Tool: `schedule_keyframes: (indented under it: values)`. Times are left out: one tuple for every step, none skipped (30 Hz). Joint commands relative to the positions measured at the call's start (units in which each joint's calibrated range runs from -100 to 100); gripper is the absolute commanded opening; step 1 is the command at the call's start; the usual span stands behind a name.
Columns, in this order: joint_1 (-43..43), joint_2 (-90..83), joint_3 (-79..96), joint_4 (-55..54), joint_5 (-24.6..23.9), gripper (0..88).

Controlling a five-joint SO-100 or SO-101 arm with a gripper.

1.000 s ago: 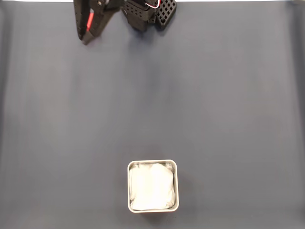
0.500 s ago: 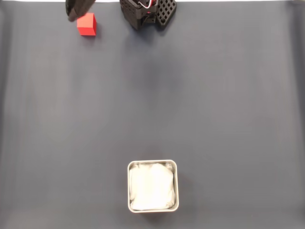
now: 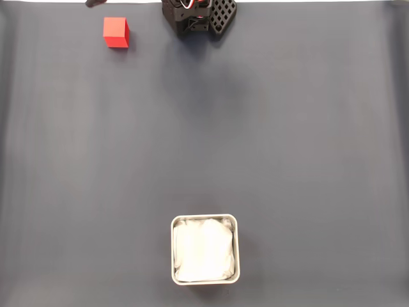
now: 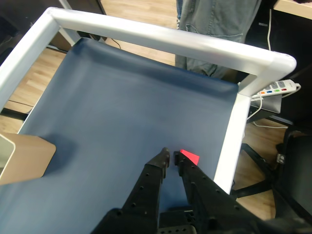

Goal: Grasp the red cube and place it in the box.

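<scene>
Red cube (image 3: 115,32) lies free, far from the box (image 3: 205,219), beside the nearly closed, empty gripper (image 4: 171,157).

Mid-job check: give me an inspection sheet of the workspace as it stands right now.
Surface: dark blue mat, white frame.
Job's things: red cube on the mat near the far edge; box near the front, white lining, no cube inside.
Clutter: none on the mat.
Gripper: gripper empty, fingers close together, raised above the cube.
Cables: wires at arm base; power strip on the floor.
Surroundings: wood floor, person standing.
</scene>
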Motion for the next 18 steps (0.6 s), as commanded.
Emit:
schedule_keyframes:
  values:
    - [3.8,-1.3,1.1,0.4,1.2,1.6]
    - [4.5,-1.5,1.6,0.4,1.4,1.6]
    - [5.1,-1.6,2.1,0.4,1.7,1.7]
    - [5.7,-1.8,2.5,0.4,1.8,1.7]
    - [6.2,-1.9,2.8,0.4,1.8,1.9]
    - [6.6,-2.0,3.0,0.4,1.9,1.9]
    - [7.2,-2.2,3.4,0.3,2.0,2.1]
    - [7.7,-2.3,3.8,0.2,2.0,2.3]
    - [8.2,-2.6,4.1,0.1,2.1,2.4]
    - [8.7,-2.8,4.5,0.1,2.1,2.4]
    - [9.1,-2.8,4.7,0.2,2.2,2.4]
    - [9.5,-2.8,4.8,0.2,2.2,2.5]
    - [10.0,-3.0,5.1,0.3,2.3,2.7]
    - [10.4,-3.1,5.1,0.5,2.3,2.8]
    - [10.9,-3.2,5.2,0.5,2.4,2.9]
    - [11.3,-3.3,5.5,0.5,2.4,2.9]
    - [11.5,-3.4,5.8,0.5,2.5,2.9]
    - [11.9,-3.5,5.9,0.5,2.5,2.9]
